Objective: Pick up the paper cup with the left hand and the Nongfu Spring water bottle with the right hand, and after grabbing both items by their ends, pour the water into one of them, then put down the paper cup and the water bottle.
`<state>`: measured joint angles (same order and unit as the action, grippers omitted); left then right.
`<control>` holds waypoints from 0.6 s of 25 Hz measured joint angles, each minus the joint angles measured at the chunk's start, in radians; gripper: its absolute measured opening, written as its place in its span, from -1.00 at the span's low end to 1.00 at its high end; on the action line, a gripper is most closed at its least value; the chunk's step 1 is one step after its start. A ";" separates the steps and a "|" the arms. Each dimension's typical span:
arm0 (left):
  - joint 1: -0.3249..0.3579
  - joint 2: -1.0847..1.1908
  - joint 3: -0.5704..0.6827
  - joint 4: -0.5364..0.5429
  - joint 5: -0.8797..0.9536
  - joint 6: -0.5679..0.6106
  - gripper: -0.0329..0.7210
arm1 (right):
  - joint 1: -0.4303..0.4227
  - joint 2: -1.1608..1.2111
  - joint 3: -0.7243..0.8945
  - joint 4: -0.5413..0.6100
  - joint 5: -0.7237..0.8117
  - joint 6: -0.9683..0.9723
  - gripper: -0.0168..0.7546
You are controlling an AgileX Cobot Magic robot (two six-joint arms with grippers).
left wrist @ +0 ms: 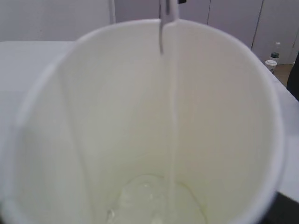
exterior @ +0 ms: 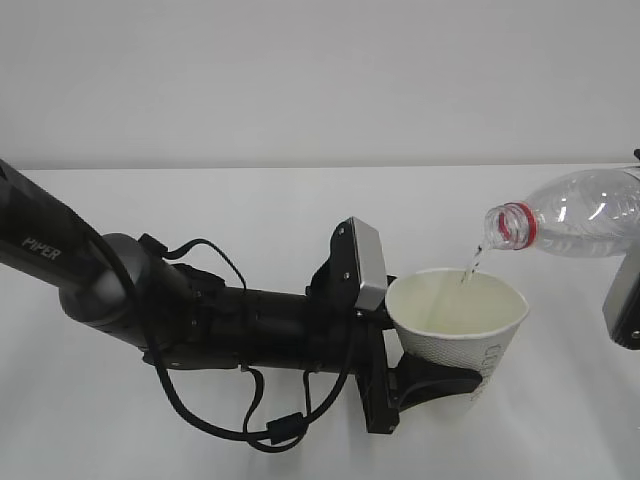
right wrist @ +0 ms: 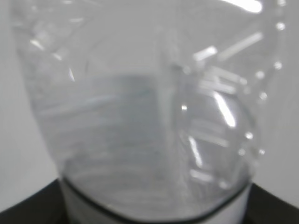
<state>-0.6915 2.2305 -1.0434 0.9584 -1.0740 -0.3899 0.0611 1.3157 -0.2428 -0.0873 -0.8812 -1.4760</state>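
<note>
A white table [exterior: 250, 220] meets a plain wall. In the middle right, the left hand [exterior: 425, 385] holds the paper cup [exterior: 460, 325] low in part-open jaws. At the upper right, the right hand [exterior: 625, 300], jaws hidden, carries the tipped Nongfu Spring water bottle [exterior: 575, 212]. The water [exterior: 470, 265] is pouring. Next, I think: lift the bottle upright.

White tabletop [exterior: 250, 215] spans scene, matte and pale. Plain light grey wall [exterior: 300, 80] behind it, meeting table along straight horizontal edge. In left wrist view, pale panelled cabinets or doors [left wrist: 233, 21] in background, small capped bottle [left wrist: 276, 49] and white lidded cup [left wrist: 271, 64] at far right, just beside each other, blurred.
</note>
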 joint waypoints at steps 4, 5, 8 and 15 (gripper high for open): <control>0.000 0.000 0.000 0.000 0.000 0.000 0.42 | 0.000 0.000 0.000 0.000 0.000 0.000 0.18; 0.000 0.000 0.000 0.000 0.000 0.000 0.42 | 0.000 0.000 0.000 0.000 0.000 0.000 0.18; 0.000 0.000 0.000 0.000 0.000 0.000 0.42 | 0.000 0.000 0.000 0.000 0.000 0.000 0.18; 0.000 0.000 0.000 0.000 0.002 0.000 0.41 | 0.000 0.000 0.000 0.000 0.000 0.000 0.18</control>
<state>-0.6915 2.2305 -1.0434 0.9584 -1.0719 -0.3899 0.0611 1.3157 -0.2428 -0.0873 -0.8812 -1.4760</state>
